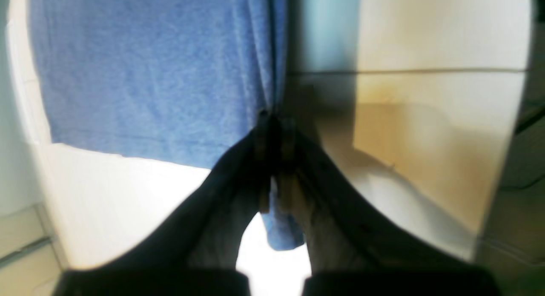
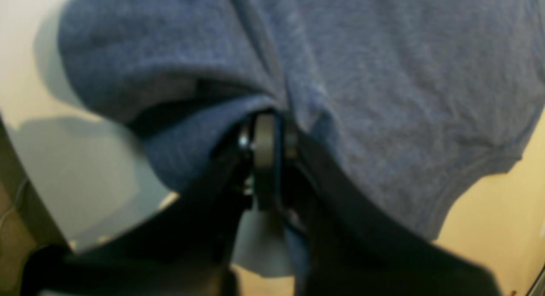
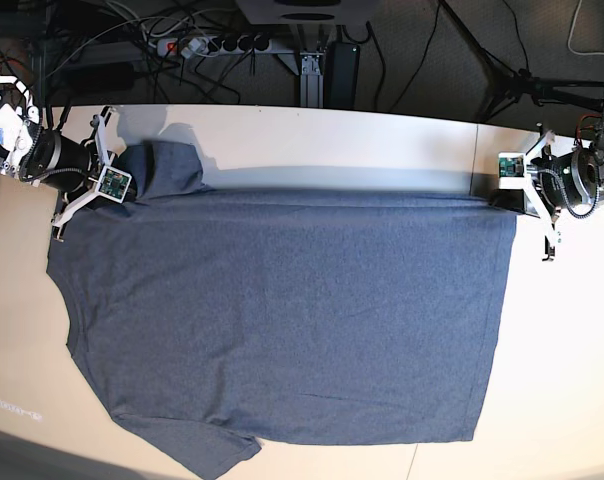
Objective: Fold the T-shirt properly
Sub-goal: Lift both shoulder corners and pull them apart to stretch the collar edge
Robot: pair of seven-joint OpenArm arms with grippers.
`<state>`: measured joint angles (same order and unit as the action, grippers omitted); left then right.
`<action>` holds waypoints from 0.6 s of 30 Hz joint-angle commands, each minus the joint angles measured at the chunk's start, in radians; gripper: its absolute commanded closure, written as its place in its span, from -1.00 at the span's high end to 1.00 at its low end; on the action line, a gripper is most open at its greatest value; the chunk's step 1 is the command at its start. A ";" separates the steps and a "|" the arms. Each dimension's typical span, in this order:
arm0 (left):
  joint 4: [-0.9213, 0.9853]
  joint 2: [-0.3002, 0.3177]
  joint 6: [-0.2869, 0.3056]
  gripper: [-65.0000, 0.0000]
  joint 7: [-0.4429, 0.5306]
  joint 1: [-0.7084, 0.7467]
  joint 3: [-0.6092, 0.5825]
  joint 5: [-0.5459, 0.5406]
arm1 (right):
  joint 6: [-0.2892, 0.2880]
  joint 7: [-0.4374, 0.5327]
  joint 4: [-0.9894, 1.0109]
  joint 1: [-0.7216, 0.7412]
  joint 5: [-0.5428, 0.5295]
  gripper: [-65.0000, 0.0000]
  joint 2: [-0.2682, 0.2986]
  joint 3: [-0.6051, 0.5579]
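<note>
T-shirt (image 3: 282, 310) hangs with its near part on table (image 3: 382, 135), far corners pinched in both jaws.

**One overhead camera, two at the wrists**

The base view looks straight down on the table (image 3: 402, 135) from well above. Each wrist view peers along its own fingers from very near. All three share the T-shirt (image 3: 282, 310) (image 1: 144, 74) (image 2: 383, 74).
</note>
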<state>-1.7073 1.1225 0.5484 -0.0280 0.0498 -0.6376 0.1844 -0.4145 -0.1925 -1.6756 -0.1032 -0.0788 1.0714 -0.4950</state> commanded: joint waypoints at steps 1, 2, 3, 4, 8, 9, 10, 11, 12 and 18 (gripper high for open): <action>-0.005 0.030 0.014 -1.00 -0.013 -0.014 0.037 -0.013 | -0.106 -0.018 -0.006 0.010 0.007 -1.00 0.031 0.019; -0.005 0.030 0.014 -1.00 -0.013 -0.014 0.056 -0.030 | -0.106 -0.019 -0.006 0.012 0.007 -1.00 0.031 0.019; -0.005 0.029 0.014 -1.00 -0.013 -0.014 0.074 -0.037 | -0.106 -0.018 -0.006 0.013 0.007 -1.00 0.031 0.019; -0.005 0.028 0.014 -1.00 -0.013 -0.014 0.087 -0.039 | -0.106 -0.018 -0.006 0.014 0.007 -1.00 0.030 0.019; -0.005 0.023 0.014 -1.00 -0.021 -0.016 0.097 -0.032 | -0.106 -0.031 -0.006 0.053 0.006 -1.00 0.026 0.019; -0.005 0.021 0.014 -1.00 -0.024 -0.016 0.097 -0.026 | -0.106 -0.042 -0.005 0.069 0.002 -1.00 0.025 0.019; -0.005 0.018 0.014 -1.00 -0.025 -0.016 0.097 -0.024 | -0.106 -0.047 -0.005 0.085 -0.011 -1.00 0.025 0.019; -0.005 0.018 0.014 -1.00 -0.025 -0.016 0.097 -0.023 | -0.107 -0.051 -0.005 0.101 -0.029 -1.00 0.026 0.019; -0.004 0.018 0.014 -1.00 -0.025 -0.016 0.097 -0.023 | -0.108 -0.055 -0.005 0.115 -0.044 -1.00 0.025 0.019; 0.038 0.017 0.014 -1.00 -0.032 -0.017 0.097 -0.024 | -0.115 -0.055 -0.002 0.179 -0.053 -1.00 0.026 0.015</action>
<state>-1.6688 1.1107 0.5549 -0.0288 0.0490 -0.5560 0.1471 -0.4400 -0.2287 -1.6756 0.0589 -0.1421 1.0664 -0.4938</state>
